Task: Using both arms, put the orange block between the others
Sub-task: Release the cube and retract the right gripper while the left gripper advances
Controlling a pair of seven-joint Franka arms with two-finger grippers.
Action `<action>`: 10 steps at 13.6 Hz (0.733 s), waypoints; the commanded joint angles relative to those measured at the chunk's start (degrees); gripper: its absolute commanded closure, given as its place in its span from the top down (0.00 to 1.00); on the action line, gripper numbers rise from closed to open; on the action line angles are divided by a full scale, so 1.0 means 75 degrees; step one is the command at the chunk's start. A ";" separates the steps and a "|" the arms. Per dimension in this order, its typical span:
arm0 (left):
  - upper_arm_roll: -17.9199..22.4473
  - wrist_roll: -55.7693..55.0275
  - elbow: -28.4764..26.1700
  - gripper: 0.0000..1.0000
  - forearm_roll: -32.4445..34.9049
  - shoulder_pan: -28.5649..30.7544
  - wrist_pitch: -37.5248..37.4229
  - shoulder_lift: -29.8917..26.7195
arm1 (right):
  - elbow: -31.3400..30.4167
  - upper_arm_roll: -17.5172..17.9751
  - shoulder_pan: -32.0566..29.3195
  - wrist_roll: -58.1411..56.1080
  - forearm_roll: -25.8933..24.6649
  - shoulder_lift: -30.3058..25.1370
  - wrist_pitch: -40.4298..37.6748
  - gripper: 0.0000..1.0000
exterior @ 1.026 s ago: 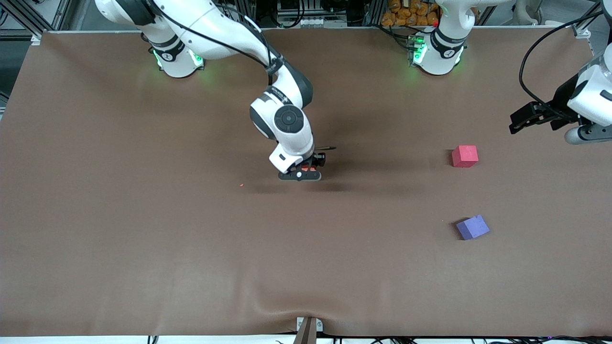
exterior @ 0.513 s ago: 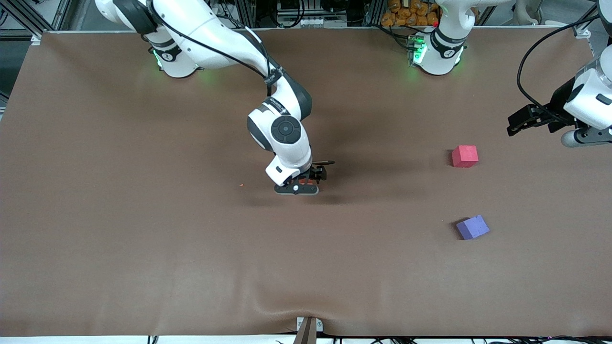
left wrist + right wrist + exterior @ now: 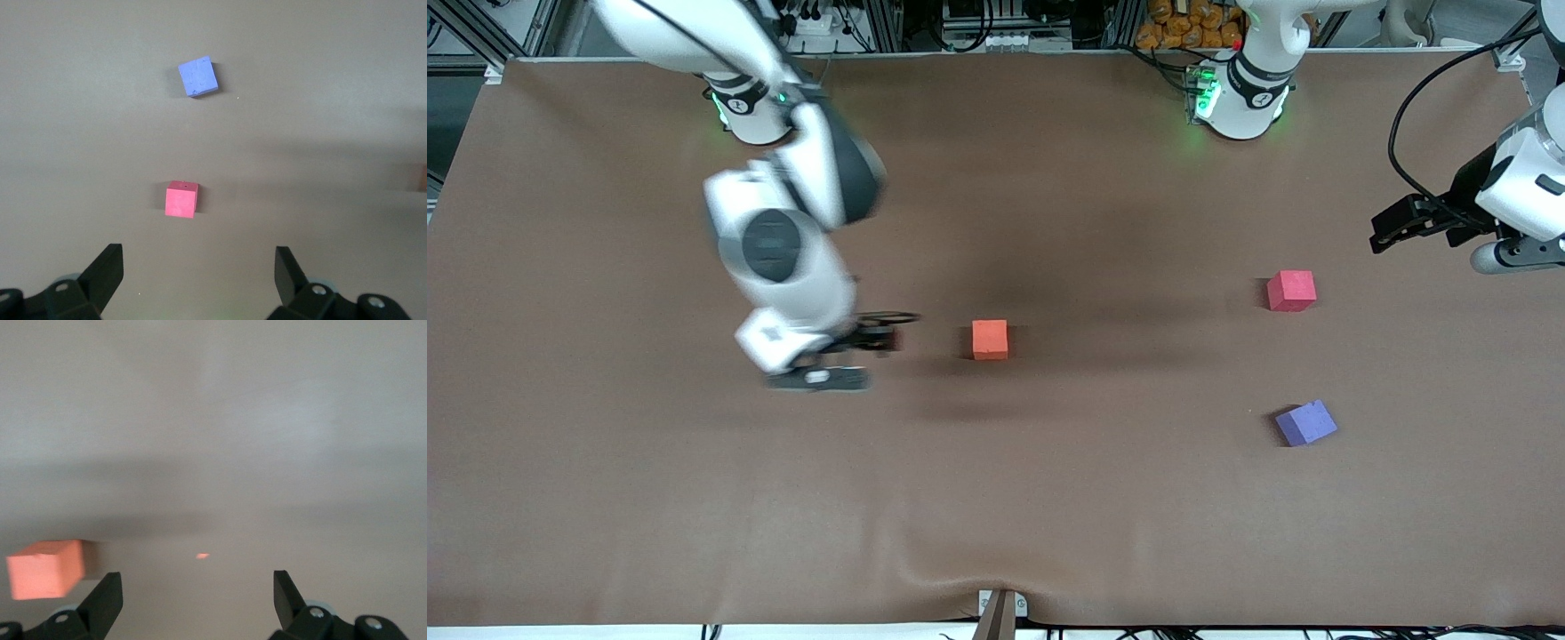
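Observation:
The orange block (image 3: pixel 990 340) sits alone on the brown table mid-way along it, and shows at the edge of the right wrist view (image 3: pixel 45 569). My right gripper (image 3: pixel 863 342) (image 3: pixel 197 600) is open and empty, off to the block's side toward the right arm's end. The others lie toward the left arm's end: a pinkish-red cube (image 3: pixel 1291 291) (image 3: pixel 181 199) and, nearer the front camera, a purple-blue cube (image 3: pixel 1305 423) (image 3: pixel 198 76). A wide gap separates them. My left gripper (image 3: pixel 1387 229) (image 3: pixel 199 273) hangs open and empty above the table beside the pinkish-red cube, waiting.
A tiny orange crumb (image 3: pixel 203 555) lies on the brown table cover (image 3: pixel 649 498) under the right gripper. The cover wrinkles at the front edge near a small clamp (image 3: pixel 1000 609). Both arm bases (image 3: pixel 1240 98) stand along the table's back edge.
The right gripper opened and let go of the orange block, which now rests on the table. That arm then swung quickly away toward its own end. The left arm barely shifted.

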 commanded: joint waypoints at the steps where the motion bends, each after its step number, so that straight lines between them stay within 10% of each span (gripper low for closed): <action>1: -0.0062 -0.0012 0.0031 1.00 -0.0064 0.0023 0.0009 -0.0064 | -0.1564 0.0151 -0.0923 -0.1575 -0.0151 -0.1339 0.0124 1.00; 10: -0.1373 -0.2516 0.0148 1.00 -0.0193 -0.0690 0.1026 0.0918 | -0.1956 0.0128 -0.2731 -0.3092 -0.0034 -0.3322 -0.1420 1.00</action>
